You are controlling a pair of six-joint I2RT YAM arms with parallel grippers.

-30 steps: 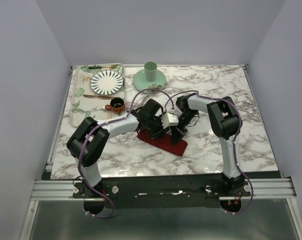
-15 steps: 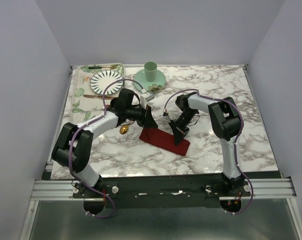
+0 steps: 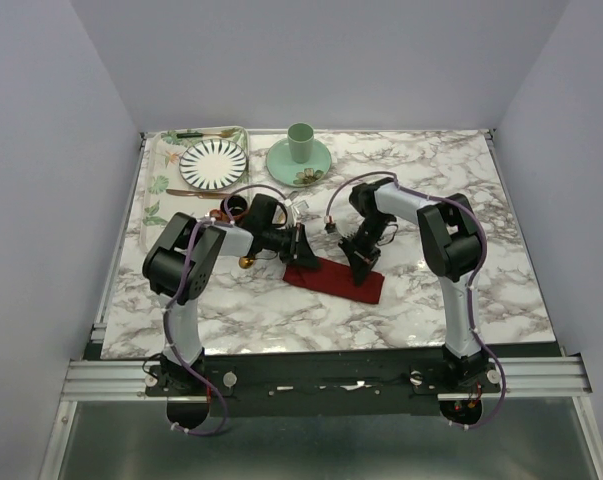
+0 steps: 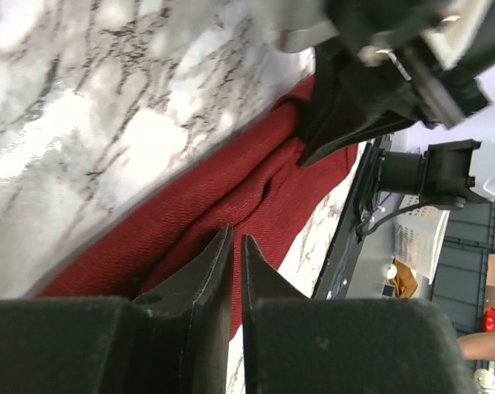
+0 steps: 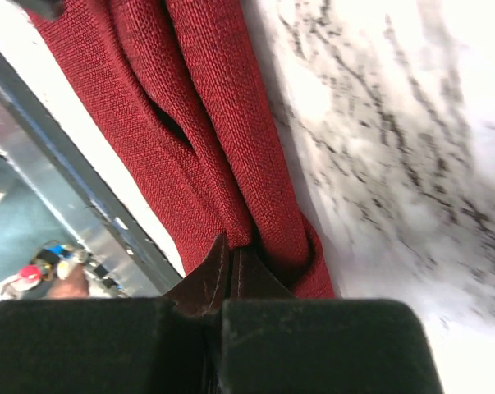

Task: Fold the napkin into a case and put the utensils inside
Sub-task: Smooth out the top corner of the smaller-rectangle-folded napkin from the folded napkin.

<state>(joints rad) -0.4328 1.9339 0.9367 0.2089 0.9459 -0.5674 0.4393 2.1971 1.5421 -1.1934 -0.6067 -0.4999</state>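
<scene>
Forearm low and nearly level, the left arm doubles back at its elbow over the left side of the tabletop [image 3: 431, 160] and reaches to the right, bringing the left gripper [image 3: 299, 246] to the left end of the napkin [image 3: 333, 281]. The napkin lies near the middle of the tabletop as a narrow, creased dark red strip, slanting a little between the two arms. In the left wrist view the left gripper [image 4: 235, 240] points along the cloth [image 4: 247, 180]. Its jaws stand almost together with only a thin slit between them, and I cannot tell whether any fabric is caught there. The right arm rises from its base to a high elbow, runs back toward the centre, then bends steeply down at the wrist. That sets the right gripper [image 3: 365, 262] onto the right part of the strip. In the right wrist view its jaws are clenched on a bunched fold of the napkin [image 5: 218, 107], the cloth puckering into the right gripper [image 5: 229, 251]. A small rounded gold object [image 3: 245, 262] lies on the tabletop just beside the left forearm, apart from the cloth. At the far left, a tray [image 3: 153, 205] carries a striped plate [image 3: 213, 163] and a brown mug [image 3: 231, 208]. A green cup [image 3: 300, 142] on its saucer [image 3: 281, 165] stands beside the tray.
</scene>
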